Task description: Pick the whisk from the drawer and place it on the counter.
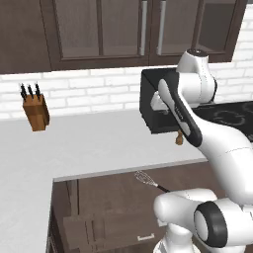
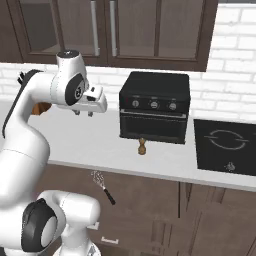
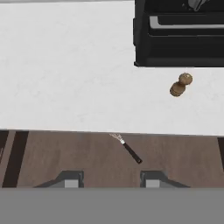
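The whisk (image 1: pixel 148 180) (image 2: pixel 102 186) (image 3: pixel 126 148), with a silver wire head and a thin black handle, lies flat in the open drawer (image 1: pixel 108 207) (image 2: pixel 150 192) (image 3: pixel 65 157), its head close under the counter's edge. The pale counter (image 1: pixel 89 143) (image 2: pixel 95 145) (image 3: pixel 65 65) runs above and behind it. My gripper (image 1: pixel 163 111) (image 2: pixel 83 113) (image 3: pixel 110 180) hangs high over the counter's front part, pointing down. It is open, with nothing between its fingers, and well clear of the whisk.
A black countertop oven (image 2: pixel 155 107) (image 3: pixel 179 33) stands on the counter, with a small brown wooden shaker (image 1: pixel 179 140) (image 2: pixel 143 147) (image 3: pixel 180 85) in front of it. A knife block (image 1: pixel 36 111) sits at the far left. The black stovetop (image 2: pixel 225 145) lies to the right.
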